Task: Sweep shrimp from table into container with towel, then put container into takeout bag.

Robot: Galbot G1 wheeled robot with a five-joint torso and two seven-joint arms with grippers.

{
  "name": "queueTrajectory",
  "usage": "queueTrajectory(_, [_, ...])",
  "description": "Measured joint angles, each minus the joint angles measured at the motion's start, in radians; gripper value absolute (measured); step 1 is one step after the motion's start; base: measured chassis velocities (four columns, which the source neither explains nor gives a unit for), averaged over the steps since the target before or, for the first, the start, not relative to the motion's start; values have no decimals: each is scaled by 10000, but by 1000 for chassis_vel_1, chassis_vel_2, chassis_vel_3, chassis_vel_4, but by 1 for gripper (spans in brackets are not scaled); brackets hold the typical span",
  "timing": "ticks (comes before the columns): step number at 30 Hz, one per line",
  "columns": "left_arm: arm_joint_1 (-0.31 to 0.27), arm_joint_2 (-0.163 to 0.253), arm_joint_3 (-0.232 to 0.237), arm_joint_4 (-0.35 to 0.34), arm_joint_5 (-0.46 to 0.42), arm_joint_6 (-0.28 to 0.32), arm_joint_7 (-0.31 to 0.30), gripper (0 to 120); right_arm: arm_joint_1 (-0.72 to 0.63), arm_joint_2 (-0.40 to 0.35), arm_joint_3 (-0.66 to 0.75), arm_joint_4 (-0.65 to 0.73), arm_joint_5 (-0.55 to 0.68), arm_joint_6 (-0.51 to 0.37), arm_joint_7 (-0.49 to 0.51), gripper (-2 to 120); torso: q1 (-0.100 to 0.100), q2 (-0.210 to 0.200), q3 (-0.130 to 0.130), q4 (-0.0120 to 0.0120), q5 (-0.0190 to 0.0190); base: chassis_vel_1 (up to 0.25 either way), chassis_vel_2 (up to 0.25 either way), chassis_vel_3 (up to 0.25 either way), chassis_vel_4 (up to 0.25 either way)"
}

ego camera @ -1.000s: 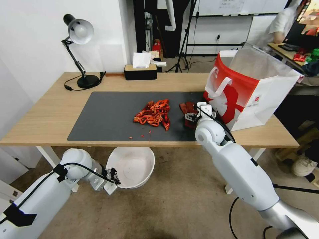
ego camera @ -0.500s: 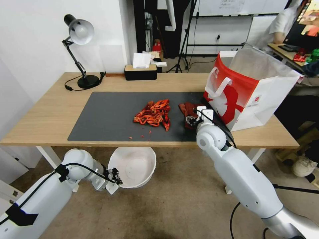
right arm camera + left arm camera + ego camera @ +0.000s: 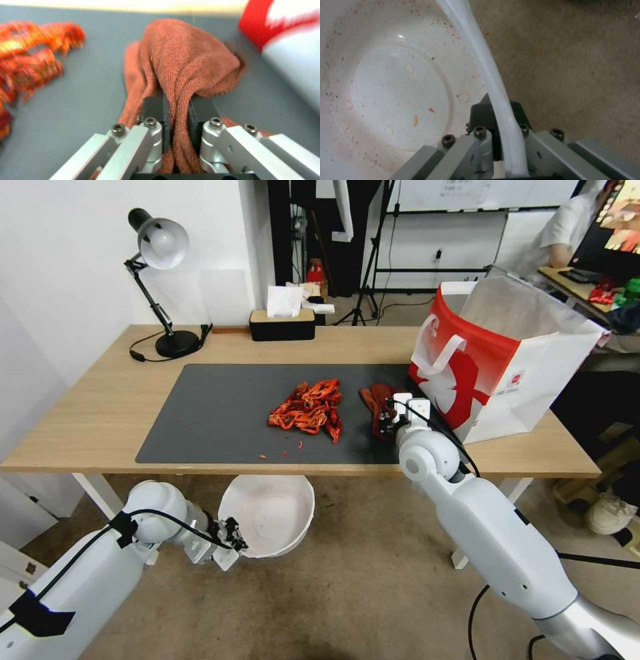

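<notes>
The red-orange shrimp (image 3: 308, 410) lie heaped on the dark mat of the table (image 3: 93, 407), with a few crumbs near the front edge. Just right of the heap, my right gripper (image 3: 389, 415) is shut on the rust-brown towel (image 3: 377, 405), which bunches up between its fingers (image 3: 196, 110) above the mat. Shrimp (image 3: 30, 60) show beside the towel (image 3: 186, 62) in the right wrist view. Below the table's front edge, my left gripper (image 3: 232, 532) is shut on the rim of the white container (image 3: 270, 513), whose stained inside (image 3: 396, 95) shows in the left wrist view. The takeout bag (image 3: 497, 357) stands open at the table's right.
A desk lamp (image 3: 160, 280) stands at the back left corner and a black tissue box (image 3: 281, 321) at the back edge. The bag's red side (image 3: 276, 22) is close beside the towel. Brown carpet floor (image 3: 347, 580) lies under the container.
My right gripper at the towel has drawn slightly back toward the table's front and closed on the cloth. The container in my left gripper has shifted a little right.
</notes>
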Motion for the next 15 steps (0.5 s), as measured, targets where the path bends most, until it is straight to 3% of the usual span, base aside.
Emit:
queueTrajectory(3, [64, 16, -51, -1, 3, -19, -59, 0, 396, -342, 183, 29, -1138, 922, -1803, 6, 0, 0, 0, 0, -2, 0, 0, 0, 0])
queueTrajectory(4, [64, 16, -51, -1, 3, -19, -59, 0, 396, -342, 183, 29, -1138, 922, -1803, 6, 0, 0, 0, 0, -2, 0, 0, 0, 0])
queueTrajectory(6, [69, 51, -62, -32, 3, -21, -63, 0, 887, -611, 64, -193, -1680, 1580, -3103, 6, 0, 0, -1, 2, 1, 0, 0, 0, 0])
queueTrajectory(7, [69, 51, -62, -32, 3, -21, -63, 0, 887, -611, 64, -193, -1680, 1580, -3103, 6, 0, 0, -1, 2, 1, 0, 0, 0, 0])
queueTrajectory(9, [73, 66, -65, -67, 9, -23, -65, 0, 1943, -972, -488, -1027, -2742, 2397, -5056, 6, 0, 0, -1, 2, 0, 0, 0, 0, 0])
queueTrajectory(13, [98, 42, -48, -27, 105, -24, -21, 0, 3007, -1126, -1325, -2278, -3678, 3033, -6260, 6, 1, -1, 0, 3, -4, 0, 0, 0, 0])
queueTrajectory(15, [100, -22, -43, 61, 269, -49, -10, 0, 3908, -1051, -2096, -3447, -4884, 3706, -7167, 6, 1, -1, 0, 2, -2, 0, 0, 0, 0])
